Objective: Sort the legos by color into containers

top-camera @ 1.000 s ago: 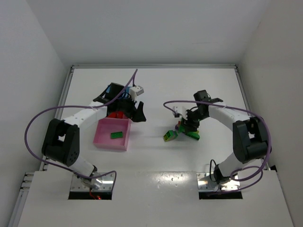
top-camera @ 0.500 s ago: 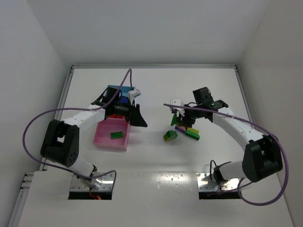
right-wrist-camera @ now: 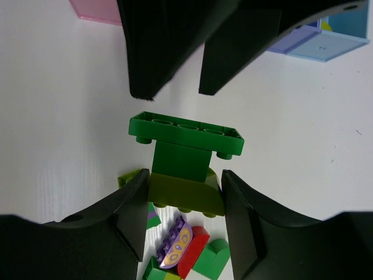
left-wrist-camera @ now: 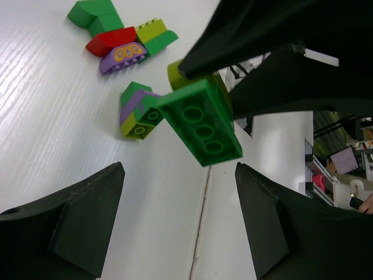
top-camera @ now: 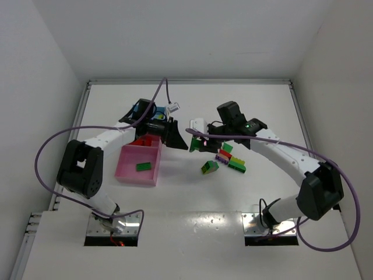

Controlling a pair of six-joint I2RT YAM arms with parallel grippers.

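The right gripper point(right-wrist-camera: 183, 188) is clamped on a stack point(right-wrist-camera: 182, 160) of legos. Its fingers press the two sides of the lime brick point(right-wrist-camera: 185, 197) at the base. A green brick sits on that, and a flat green plate point(left-wrist-camera: 201, 123) caps the far end.

The left gripper point(left-wrist-camera: 179, 170) faces it with its fingers spread wide and nothing between them. Their tips are just beyond the plate and not touching it.

To the left gripper's near left is the pink tray point(top-camera: 125, 172), holding one green brick point(top-camera: 144, 167). Red bricks point(top-camera: 143, 140) lie at that tray's far edge, under the left arm; which compartment holds them I cannot tell. Behind the left gripper is the blue tray point(top-camera: 141, 107), mostly hidden by the arm, its contents unclear.

The pile point(top-camera: 230, 160) of green, red, purple and lime legos lies on the table point(top-camera: 192, 198) behind the right gripper, under its arm. A loose piece point(top-camera: 210, 167) in lime, green and purple lies just beside the pile, nearer the arm bases.
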